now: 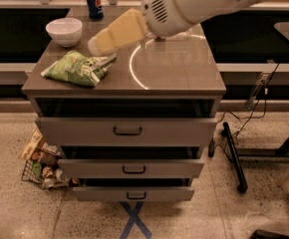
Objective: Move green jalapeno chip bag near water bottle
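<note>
The green jalapeno chip bag lies flat on the front left of the grey cabinet top. It is crinkled light-green foil with white print. My gripper, yellowish and blurred, hangs well above the bag's right end at the end of the white arm, which reaches in from the upper right. It does not hold anything that I can see. The water bottle is hidden behind the arm.
A white bowl and a blue soda can stand at the back left of the top. Three drawers are slightly pulled out below. A wire basket with brownish packets sits on the floor at the left. Black table legs stand at the right.
</note>
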`<move>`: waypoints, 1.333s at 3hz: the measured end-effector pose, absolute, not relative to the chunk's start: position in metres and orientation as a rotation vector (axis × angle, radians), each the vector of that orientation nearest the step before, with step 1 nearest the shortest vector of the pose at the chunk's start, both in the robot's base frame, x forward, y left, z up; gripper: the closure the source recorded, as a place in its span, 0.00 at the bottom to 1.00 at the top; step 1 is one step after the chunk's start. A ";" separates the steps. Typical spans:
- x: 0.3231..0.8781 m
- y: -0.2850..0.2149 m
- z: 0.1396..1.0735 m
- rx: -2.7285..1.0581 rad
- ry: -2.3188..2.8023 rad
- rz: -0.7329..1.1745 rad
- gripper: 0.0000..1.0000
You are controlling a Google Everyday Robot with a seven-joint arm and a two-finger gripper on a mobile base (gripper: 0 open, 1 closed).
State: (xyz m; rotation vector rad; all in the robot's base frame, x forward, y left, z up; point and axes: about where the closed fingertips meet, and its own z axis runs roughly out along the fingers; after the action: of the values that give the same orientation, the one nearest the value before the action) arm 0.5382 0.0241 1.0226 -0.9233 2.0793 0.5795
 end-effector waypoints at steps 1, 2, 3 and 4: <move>0.562 0.067 1.000 -0.856 2.113 0.644 0.00; 0.561 0.067 1.001 -0.853 2.113 0.646 0.00; 0.563 0.069 0.983 -0.857 2.066 0.649 0.00; 0.574 0.070 0.948 -0.874 1.979 0.647 0.00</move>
State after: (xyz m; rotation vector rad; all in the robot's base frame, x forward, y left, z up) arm 0.5740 0.0703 0.9477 -0.8737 1.9791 0.6469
